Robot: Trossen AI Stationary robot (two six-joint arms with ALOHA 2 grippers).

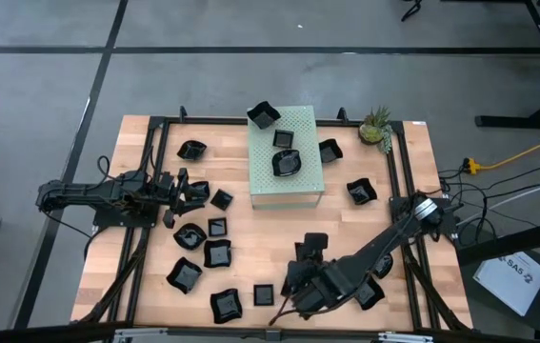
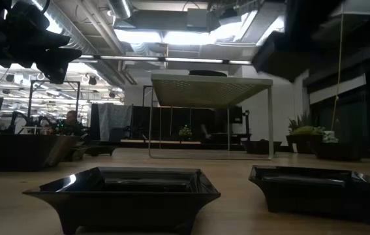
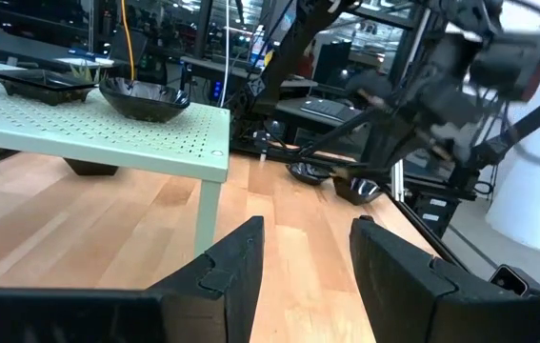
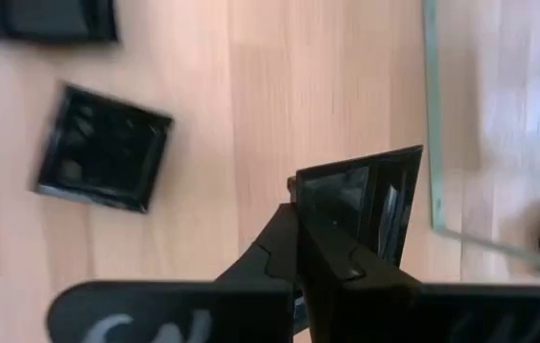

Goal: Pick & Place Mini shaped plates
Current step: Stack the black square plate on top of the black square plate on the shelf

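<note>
Now your right gripper [image 4: 317,243] is clamped on the rim of a square plate [image 4: 365,210], which hangs above the table [image 1: 279,233] near its front edge, right of centre. Judging by the three plates already on the green box [image 1: 308,124], that is probably where this one belongs. Lift it a little higher before you swing, because the box top sits well above the table and you must clear its near edge. The grip is on one rim only, so the plate may tilt; move slowly and keep it level. Set it on a bare part of the top, near the front, away from the bowl-shaped plate [image 1: 287,163] in the middle.

Your left gripper [image 1: 193,193] hovers well above the table on the left side, fingers [image 3: 236,267] parted and holding nothing, pointed toward the box. It stands clear of your path.

Loose plates lie all about: a cluster on the left and front, a square one [image 4: 103,148] below your gripper, and two more right of the box. A small plant [image 1: 376,126] stands at the far right corner, out of the way.
</note>
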